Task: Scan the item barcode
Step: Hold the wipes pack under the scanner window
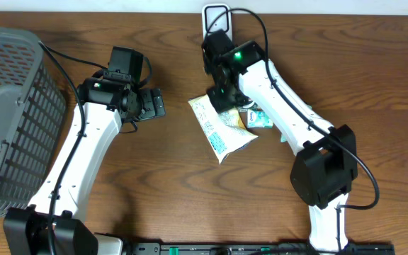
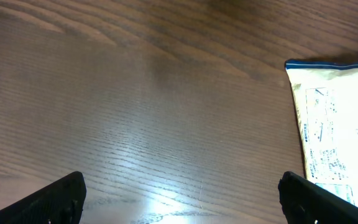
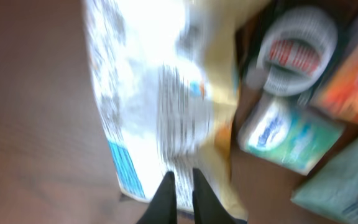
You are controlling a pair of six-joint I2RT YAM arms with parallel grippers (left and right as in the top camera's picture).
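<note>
The item is a pale yellow and white snack bag (image 1: 223, 129) with small print, lying flat at mid-table. My right gripper (image 1: 217, 99) is over its far end. In the blurred right wrist view the black fingers (image 3: 166, 186) stand almost together, the right gripper (image 3: 180, 174) in the air above the bag (image 3: 154, 93) just below its barcode stripes (image 3: 176, 118). No fold shows clearly pinched between them. My left gripper (image 1: 154, 105) hangs open left of the bag. The left wrist view has the left gripper (image 2: 182, 193) over bare wood, with the bag (image 2: 337, 124) at the right edge.
A grey mesh basket (image 1: 9, 106) fills the left side. A white device (image 1: 217, 17) stands at the table's back edge behind the right gripper. A green packet (image 1: 258, 119), a round tin (image 3: 300, 53) and an orange box (image 3: 353, 81) lie just right of the bag.
</note>
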